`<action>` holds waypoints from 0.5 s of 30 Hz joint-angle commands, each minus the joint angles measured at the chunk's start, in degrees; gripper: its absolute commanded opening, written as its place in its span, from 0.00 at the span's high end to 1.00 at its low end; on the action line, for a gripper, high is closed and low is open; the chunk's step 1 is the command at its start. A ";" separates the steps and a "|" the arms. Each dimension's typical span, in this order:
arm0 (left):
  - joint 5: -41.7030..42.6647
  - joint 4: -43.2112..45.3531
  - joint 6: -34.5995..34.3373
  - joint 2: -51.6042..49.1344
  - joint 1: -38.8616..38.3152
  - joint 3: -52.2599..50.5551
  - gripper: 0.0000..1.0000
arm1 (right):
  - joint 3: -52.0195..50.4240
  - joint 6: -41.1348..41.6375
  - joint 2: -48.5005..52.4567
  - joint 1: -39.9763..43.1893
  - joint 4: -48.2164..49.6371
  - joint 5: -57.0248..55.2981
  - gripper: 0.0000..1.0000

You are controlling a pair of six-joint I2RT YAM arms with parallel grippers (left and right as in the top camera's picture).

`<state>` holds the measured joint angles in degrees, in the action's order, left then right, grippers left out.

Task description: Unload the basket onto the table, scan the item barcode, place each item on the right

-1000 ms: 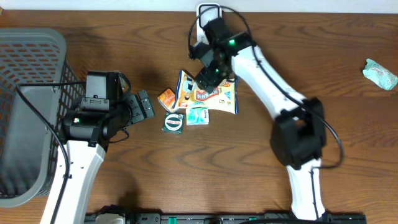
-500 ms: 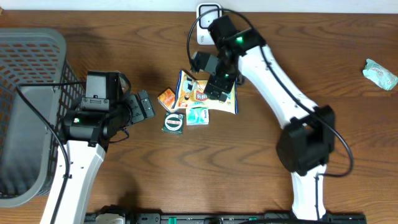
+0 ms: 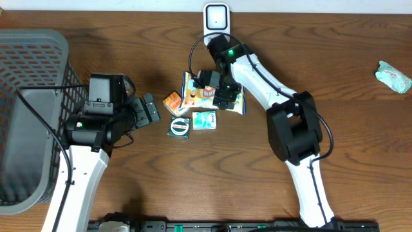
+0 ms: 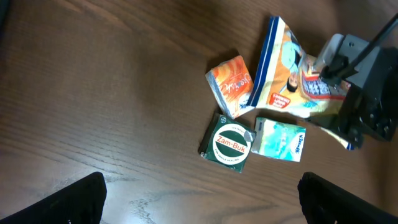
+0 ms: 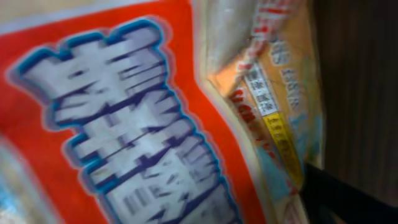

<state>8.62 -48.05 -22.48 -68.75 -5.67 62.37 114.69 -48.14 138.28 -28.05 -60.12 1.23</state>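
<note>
table (image 4: 112,81): dark wood grain, glare patch at lower left.
left gripper (image 4: 199,193): fingers (image 4: 74,202) are dark blurs in both bottom corners, spread wide, only bare wood between them.
Zam-Buk pack (image 4: 229,143): green with a round white label, lying flat at centre.
orange packet (image 4: 231,84): just above the Zam-Buk pack, tilted, right edge against the snack bag.
teal-white pack (image 4: 280,138): right of the Zam-Buk pack, corners touching.
snack bag (image 4: 283,74): blue-edged, crumpled, upper right.
right gripper (image 4: 364,109): black, on the bag's right end, jaws unreadable.
</note>
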 commanded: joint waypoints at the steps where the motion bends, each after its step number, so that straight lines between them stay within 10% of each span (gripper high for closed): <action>1: -0.74 -0.13 0.17 -0.11 0.35 0.50 0.03 | -0.72 0.59 5.73 -0.39 0.61 -0.26 0.37; 2: -0.74 -0.15 0.17 -0.11 0.35 0.50 0.02 | -0.74 1.60 6.34 -0.48 0.59 0.74 0.77; 4: -0.74 -0.15 0.17 -0.11 0.35 0.50 0.02 | -0.74 3.32 6.75 -0.70 0.57 2.75 0.99; 15: -0.74 -0.15 0.17 -0.11 0.35 0.50 0.02 | 0.76 25.27 3.72 -1.66 0.92 3.67 0.99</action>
<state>8.62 -48.05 -22.46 -68.75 -5.67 62.37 116.86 -32.73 139.22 -28.53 -59.00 1.13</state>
